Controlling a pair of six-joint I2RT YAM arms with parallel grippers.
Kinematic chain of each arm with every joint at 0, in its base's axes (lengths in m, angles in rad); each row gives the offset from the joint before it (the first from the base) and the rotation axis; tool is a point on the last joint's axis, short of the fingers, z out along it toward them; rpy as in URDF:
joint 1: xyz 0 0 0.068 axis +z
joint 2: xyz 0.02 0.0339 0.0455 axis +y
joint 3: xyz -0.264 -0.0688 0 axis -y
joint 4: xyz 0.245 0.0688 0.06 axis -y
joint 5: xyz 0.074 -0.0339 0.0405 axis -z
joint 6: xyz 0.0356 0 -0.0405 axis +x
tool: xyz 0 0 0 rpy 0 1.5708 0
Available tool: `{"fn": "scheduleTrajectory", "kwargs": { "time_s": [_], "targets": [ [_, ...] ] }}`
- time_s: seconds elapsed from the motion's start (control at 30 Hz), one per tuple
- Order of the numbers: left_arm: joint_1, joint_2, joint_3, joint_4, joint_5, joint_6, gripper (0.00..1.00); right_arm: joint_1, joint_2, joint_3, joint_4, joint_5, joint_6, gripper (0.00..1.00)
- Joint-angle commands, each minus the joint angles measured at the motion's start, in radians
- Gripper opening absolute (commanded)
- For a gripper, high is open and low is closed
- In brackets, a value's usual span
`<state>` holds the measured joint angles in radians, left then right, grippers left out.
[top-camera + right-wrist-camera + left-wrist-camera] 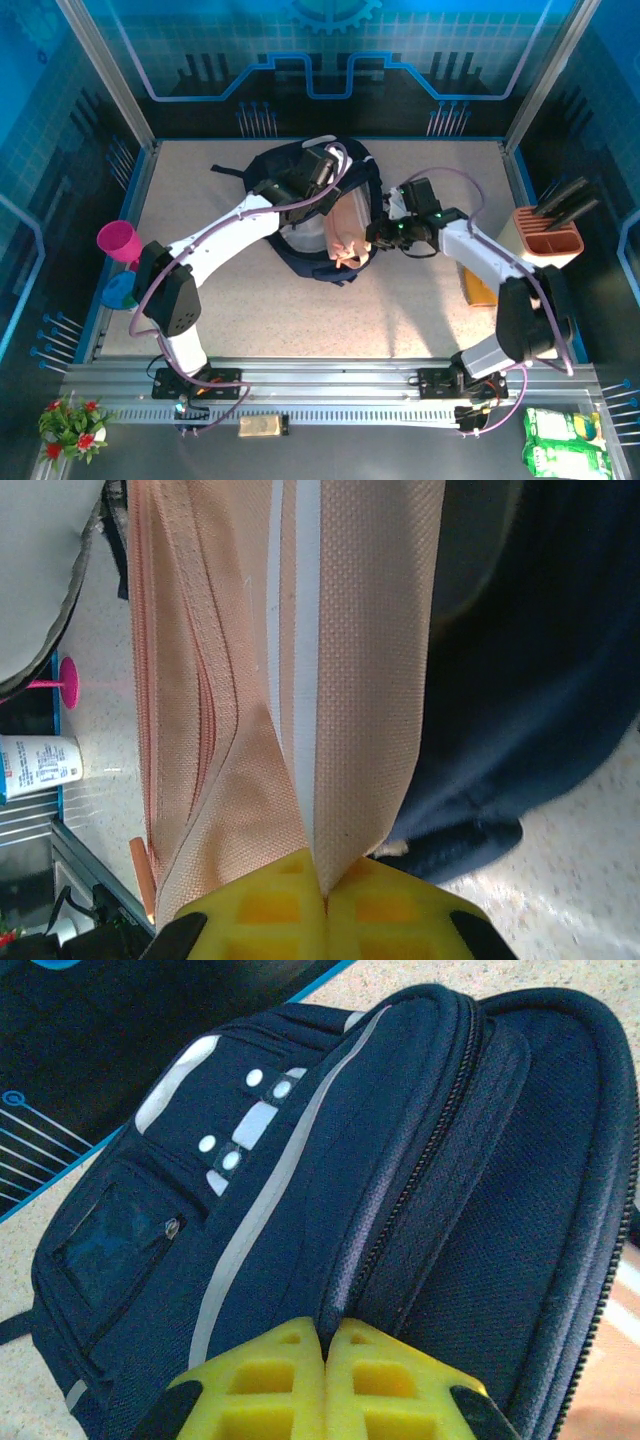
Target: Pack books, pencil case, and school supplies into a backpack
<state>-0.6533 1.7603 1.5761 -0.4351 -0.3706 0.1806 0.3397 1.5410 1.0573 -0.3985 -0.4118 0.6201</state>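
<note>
Step in hand: pencil case into backpack

- left gripper (pixel 325 1352) is clenched on a fold of the backpack (pixel 300 1190) right beside the main zipper, I'd say to hold the mouth open
- right gripper (pixel 325 885) is clamped on 1 end of the pencil case (pixel 350 660), fabric pinched between both fingers
- top view: backpack lies mid-table toward the far side. Pencil case is at its right-side opening, touching the navy fabric. Looks only partly in; can't tell how deep

Next move, my read: right arm pushes the pouch further in along the opening with the flap held up by the left, and lets go only once it's past the zipper line. Soft pouch may buckle, so go slow

Flat orange-yellow piece (pixel 480 290) on the table beside the right arm looks unpacked
</note>
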Motion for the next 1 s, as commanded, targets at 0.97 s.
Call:
{"fn": "scheduleTrajectory", "kwargs": {
  "time_s": [0.97],
  "targets": [
    [0.024, -0.129, 0.006, 0.123, 0.131, -0.241, 0.0, 0.093, 0.34, 0.156, 0.639, 0.227, 0.356, 0.32]
  ]
}}
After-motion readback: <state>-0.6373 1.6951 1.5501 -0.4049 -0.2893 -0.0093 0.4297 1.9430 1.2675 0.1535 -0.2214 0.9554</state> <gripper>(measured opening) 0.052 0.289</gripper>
